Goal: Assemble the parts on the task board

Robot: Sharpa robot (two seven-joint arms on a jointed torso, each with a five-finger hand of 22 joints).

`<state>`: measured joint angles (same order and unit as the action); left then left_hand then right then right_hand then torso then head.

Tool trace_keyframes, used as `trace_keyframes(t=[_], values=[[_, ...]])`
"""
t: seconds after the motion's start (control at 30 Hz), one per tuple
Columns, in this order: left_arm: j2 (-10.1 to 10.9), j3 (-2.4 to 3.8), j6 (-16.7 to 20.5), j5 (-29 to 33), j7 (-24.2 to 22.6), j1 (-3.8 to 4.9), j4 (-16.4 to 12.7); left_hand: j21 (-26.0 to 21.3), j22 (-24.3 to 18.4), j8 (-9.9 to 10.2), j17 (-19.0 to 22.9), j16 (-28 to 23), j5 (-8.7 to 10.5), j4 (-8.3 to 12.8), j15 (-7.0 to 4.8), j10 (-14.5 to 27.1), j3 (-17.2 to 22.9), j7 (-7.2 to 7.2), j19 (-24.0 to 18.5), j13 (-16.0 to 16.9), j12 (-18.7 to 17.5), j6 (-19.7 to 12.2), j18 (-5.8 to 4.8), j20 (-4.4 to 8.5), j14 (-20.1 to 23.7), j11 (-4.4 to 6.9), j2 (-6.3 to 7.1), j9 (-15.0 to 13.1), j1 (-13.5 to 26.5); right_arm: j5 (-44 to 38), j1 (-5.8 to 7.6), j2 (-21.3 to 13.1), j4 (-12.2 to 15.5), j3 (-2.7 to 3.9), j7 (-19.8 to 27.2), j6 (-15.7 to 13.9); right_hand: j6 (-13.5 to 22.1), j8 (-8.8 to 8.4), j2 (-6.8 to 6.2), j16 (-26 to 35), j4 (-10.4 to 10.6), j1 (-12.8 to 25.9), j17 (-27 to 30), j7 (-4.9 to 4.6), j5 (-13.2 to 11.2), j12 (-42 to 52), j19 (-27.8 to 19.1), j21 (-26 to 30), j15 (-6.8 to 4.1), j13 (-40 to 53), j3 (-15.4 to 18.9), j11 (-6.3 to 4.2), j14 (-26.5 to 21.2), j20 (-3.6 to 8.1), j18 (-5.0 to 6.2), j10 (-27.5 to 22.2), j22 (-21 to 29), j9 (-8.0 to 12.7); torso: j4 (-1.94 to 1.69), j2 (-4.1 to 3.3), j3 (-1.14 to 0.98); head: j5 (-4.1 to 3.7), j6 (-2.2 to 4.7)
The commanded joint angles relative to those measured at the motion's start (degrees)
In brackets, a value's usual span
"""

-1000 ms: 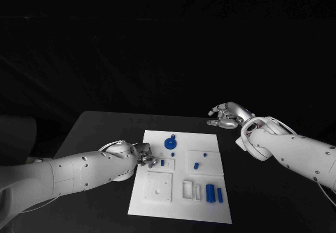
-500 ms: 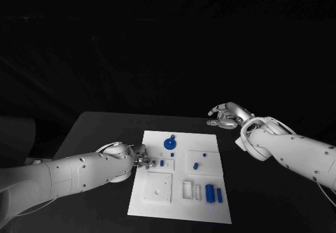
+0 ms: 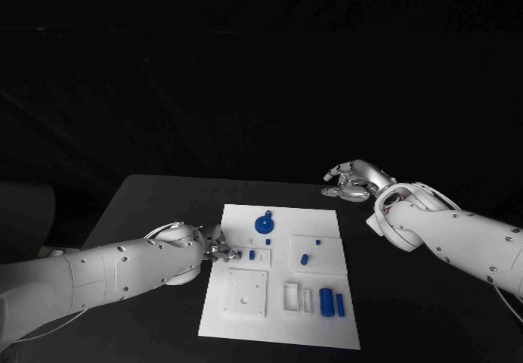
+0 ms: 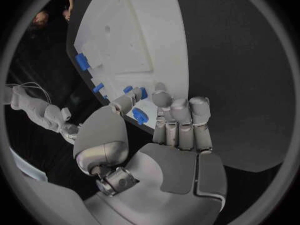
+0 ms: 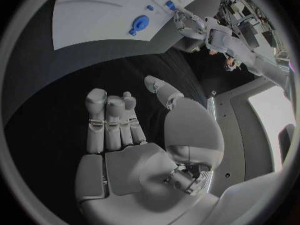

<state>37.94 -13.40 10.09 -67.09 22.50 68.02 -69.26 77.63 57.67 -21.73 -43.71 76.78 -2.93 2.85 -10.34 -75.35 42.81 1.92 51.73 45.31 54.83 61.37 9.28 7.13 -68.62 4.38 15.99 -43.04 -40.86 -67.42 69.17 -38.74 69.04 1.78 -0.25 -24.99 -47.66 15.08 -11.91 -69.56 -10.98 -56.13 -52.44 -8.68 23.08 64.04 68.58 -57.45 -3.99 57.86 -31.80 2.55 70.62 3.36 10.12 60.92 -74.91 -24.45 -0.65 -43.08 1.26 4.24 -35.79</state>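
From the head camera we see the flat white task board (image 3: 286,227) lying in the middle of the black table (image 3: 153,204). Small blue plastic parts sit on it: a round blue disc with a little knob (image 3: 264,223) near the far end, and two upright blue pegs (image 3: 332,302) near the close end. Our silver left hand (image 3: 221,250) is at the board's left edge, its fingertips beside a small blue block (image 3: 253,255). Our silver right hand (image 3: 354,181) hangs past the far right corner of the board, well apart from it.

From the left wrist we see the left hand (image 4: 169,130) with fingers close together and the thumb reaching in. A small blue piece (image 4: 140,116) sits between them, but we cannot tell if it is pinched.

From the right wrist we see the right hand (image 5: 134,130) holding nothing, fingers loosely apart over the table.
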Motion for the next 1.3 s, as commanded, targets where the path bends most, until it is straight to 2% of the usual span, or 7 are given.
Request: trace_keyframes(t=[0.03,0.3,0.43,0.63,0.87,0.97,1.3], values=[[1.0,0.26,1.1,6.6,-2.2,0.03,-1.1,-0.9,-0.1,0.7,0.7,-1.2,0.12,0.7,0.59,2.3,-0.6,0.67,-1.4,-0.5,-1.2,-2.1,-1.42,6.46,1.7,-0.64,0.39,0.1,-0.4,-0.3,0.0,-0.1,0.1,0.02,0.4,0.4,0.0,0.1,0.03,-0.2,0.3,0.3,0.1,-0.27,0.3,0.4,0.1,0.2,0.01,-0.1,0.2,-0.19,0.5,0.32,4.88,-0.1,-0.4,0.1,-0.05,-0.02,0.0,-0.07,0.06],[2.6,2.68,2.3,10.0,-3.7,0.04,-1.1,-5.3,-1.4,1.1,3.5,-5.9,0.09,4.1,3.24,10.2,0.0,2.92,-7.3,-4.8,-8.1,-6.2,-3.68,4.67,8.6,-3.01,-0.8,0.0,-3.4,-0.3,0.0,-0.2,0.1,0.02,0.4,0.4,0.1,0.09,0.02,-0.2,0.3,0.3,0.1,-0.27,0.3,0.4,0.1,0.2,0.02,-0.1,0.2,-0.18,0.5,0.32,4.88,-0.1,-0.4,0.1,0.0,0.0,-0.04,0.03,0.2],[3.0,3.76,5.6,12.8,-7.4,0.07,-1.4,-8.6,-2.6,1.0,6.0,-9.7,-0.2,7.8,5.2,13.0,1.6,4.08,-10.0,-9.0,-13.0,-7.7,-5.35,3.43,11.6,-4.46,-4.29,0.2,-10.2,-0.3,0.0,-0.2,0.0,0.02,0.4,0.4,0.1,0.09,0.02,-0.2,0.3,0.3,0.1,-0.28,0.3,0.4,0.1,0.2,0.02,-0.1,0.2,-0.18,0.5,0.32,4.88,-0.1,-0.4,0.1,-0.02,0.0,-0.06,-0.14,0.31],[2.2,3.87,12.7,14.8,-20.2,0.09,-1.5,-11.7,-3.4,1.3,8.4,-13.5,-0.31,13.5,7.61,14.7,3.2,5.25,-12.2,-14.4,-18.8,-9.5,-6.16,1.25,13.6,-6.35,-9.53,1.5,-19.9,-0.3,0.0,-0.1,-0.2,0.02,0.4,0.5,0.1,0.09,0.03,-0.2,0.3,0.2,0.1,-0.28,0.3,0.4,0.1,0.2,0.02,-0.1,0.1,-0.18,0.5,0.32,4.88,-0.1,-0.4,0.1,0.04,-0.01,-0.08,-0.26,0.55],[0.4,3.86,14.7,9.8,-27.3,0.09,-1.5,-13.0,-3.3,2.5,9.6,-15.8,-0.03,13.6,8.98,15.7,-0.9,5.34,-12.9,-20.7,-27.1,-9.5,-5.97,-0.03,13.9,-8.74,-6.93,3.9,-23.5,-0.2,0.0,0.2,-0.5,0.02,0.4,0.6,0.1,0.09,0.04,-0.2,0.3,0.2,0.1,-0.28,0.3,0.4,0.1,0.3,0.02,-0.1,0.1,-0.18,0.5,0.33,4.88,-0.1,-0.4,0.1,0.06,-0.02,-0.09,-0.38,0.81],[-1.0,3.85,14.4,-0.3,-28.4,0.08,-1.0,-13.3,-3.3,3.0,9.8,-16.2,0.1,13.8,9.08,14.1,-1.4,5.61,-12.7,-22.8,-30.0,-9.2,-5.58,-0.27,13.5,-8.83,-7.64,4.6,-26.8,-0.2,0.0,0.2,-0.5,0.02,0.4,0.6,0.1,0.09,0.05,-0.2,0.3,0.1,0.1,-0.28,0.4,0.4,0.1,0.3,0.03,-0.2,0.1,-0.17,0.5,0.33,4.88,-0.1,-0.4,0.1,0.08,-0.07,-0.12,-0.36,0.9],[-5.3,3.76,13.7,-12.6,-25.7,0.08,2.4,-12.3,-2.6,4.3,9.0,-14.8,0.13,13.0,9.15,12.7,-4.2,5.74,-10.4,-26.2,-35.7,-9.2,-4.87,-0.31,11.1,-9.34,-6.12,5.8,-27.0,-0.2,0.0,0.5,-0.6,0.02,0.4,0.6,0.1,0.11,0.07,-0.2,0.3,0.1,0.1,-0.29,1.0,0.5,0.1,0.3,0.03,-0.3,0.0,-0.17,0.5,0.31,4.88,-0.1,-0.4,0.1,0.14,-0.11,-0.06,-0.55,1.02]])
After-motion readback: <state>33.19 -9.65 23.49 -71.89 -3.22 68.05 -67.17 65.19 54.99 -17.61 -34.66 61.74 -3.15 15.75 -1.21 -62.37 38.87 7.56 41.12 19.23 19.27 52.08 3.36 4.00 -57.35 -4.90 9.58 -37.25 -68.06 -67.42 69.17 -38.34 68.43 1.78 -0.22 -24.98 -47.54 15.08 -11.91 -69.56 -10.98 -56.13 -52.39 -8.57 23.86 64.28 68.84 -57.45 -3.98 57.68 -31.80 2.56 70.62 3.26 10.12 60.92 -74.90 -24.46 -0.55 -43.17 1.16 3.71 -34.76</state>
